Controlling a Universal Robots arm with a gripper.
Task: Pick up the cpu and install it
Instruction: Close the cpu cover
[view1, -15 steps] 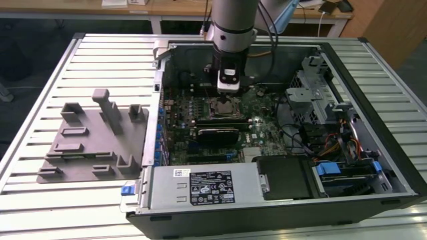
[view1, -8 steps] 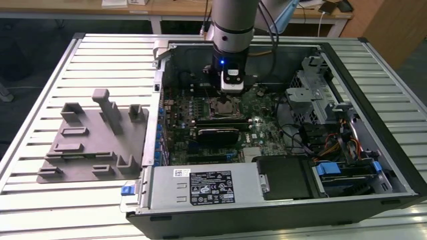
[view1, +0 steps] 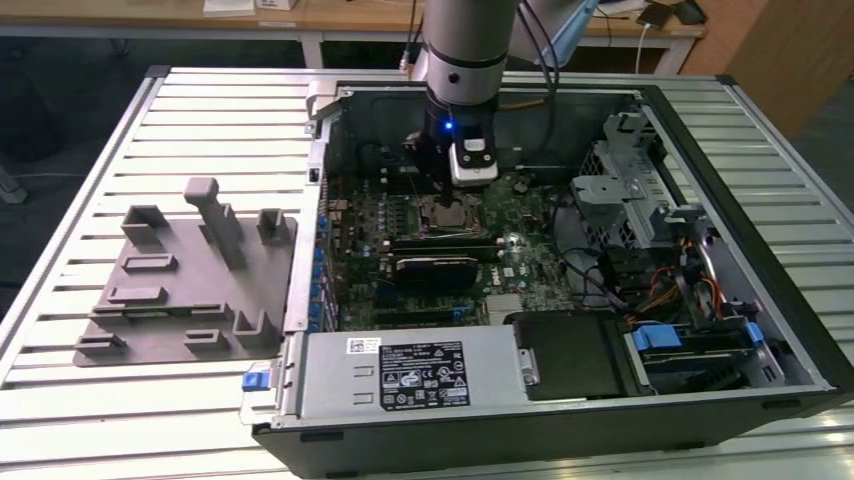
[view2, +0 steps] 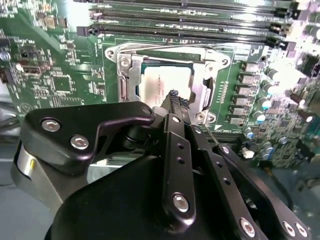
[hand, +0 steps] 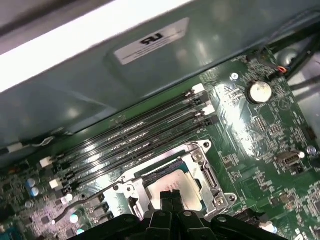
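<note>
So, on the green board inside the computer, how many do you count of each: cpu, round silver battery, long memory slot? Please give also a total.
cpu: 1, lying in the metal frame
round silver battery: 1
long memory slots: 8, four on each side of the frame
Total: 10

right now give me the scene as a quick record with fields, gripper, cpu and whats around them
gripper: shut, fingertips together just over the cpu; contact unclear
cpu: lying flat inside the socket frame, silver top up
socket frame: metal, around the cpu, on the green motherboard
memory slots: long black rows beside the socket frame
computer case: open, resting on the slatted table
grey fixture: on the table, on the exterior view's left of the case
</note>
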